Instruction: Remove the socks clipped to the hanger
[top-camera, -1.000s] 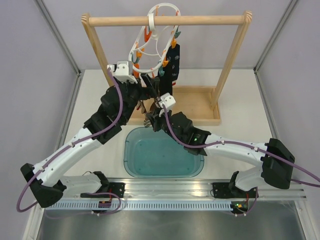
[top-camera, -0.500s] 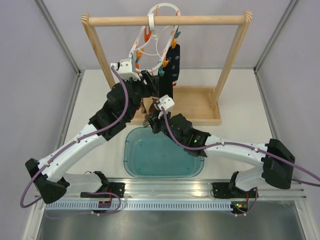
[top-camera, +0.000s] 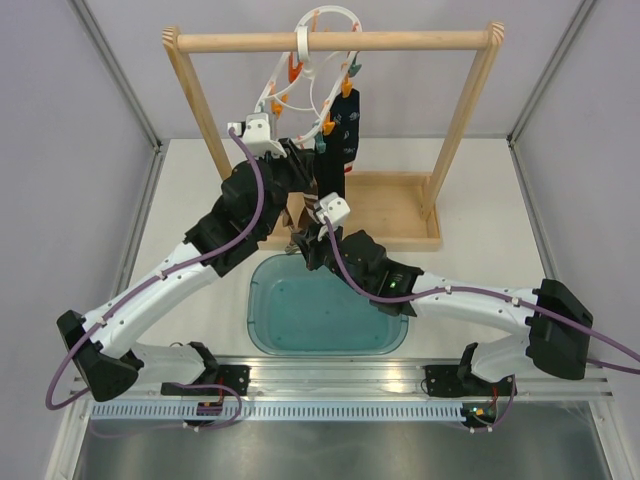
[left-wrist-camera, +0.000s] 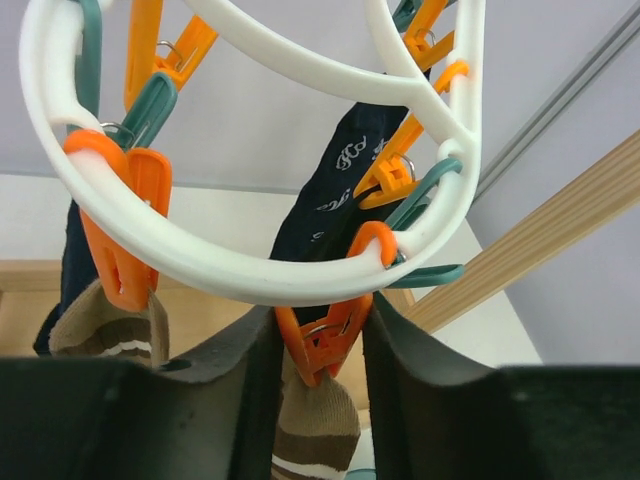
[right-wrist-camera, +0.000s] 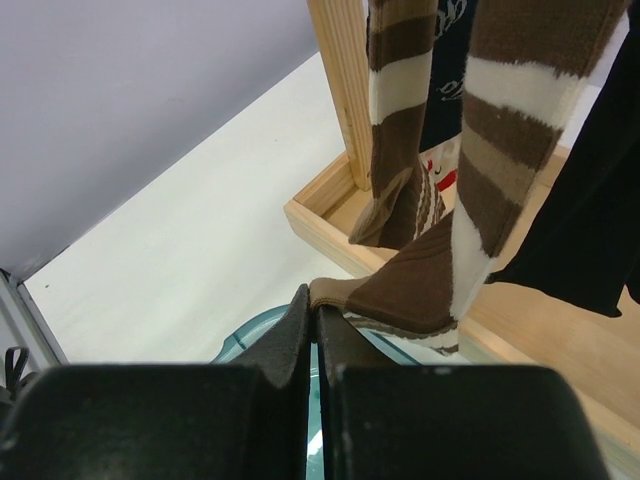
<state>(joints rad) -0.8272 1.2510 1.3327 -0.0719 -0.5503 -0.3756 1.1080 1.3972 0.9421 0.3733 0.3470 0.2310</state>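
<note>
Orange peg (left-wrist-camera: 325, 345), clenched in the left hand (left-wrist-camera: 322, 330), hung from the hanger (left-wrist-camera: 250, 275) just above it. The right hand (right-wrist-camera: 315, 310) pinched the striped sock (right-wrist-camera: 420, 290) by its toe. Tugging before that peg opened might drag the hanger off its rail (top-camera: 330, 41).

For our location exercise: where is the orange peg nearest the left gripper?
Left wrist view, bottom centre: the orange peg hangs from the white hanger's rim between the left gripper's fingers, clipping a brown striped sock.
</note>
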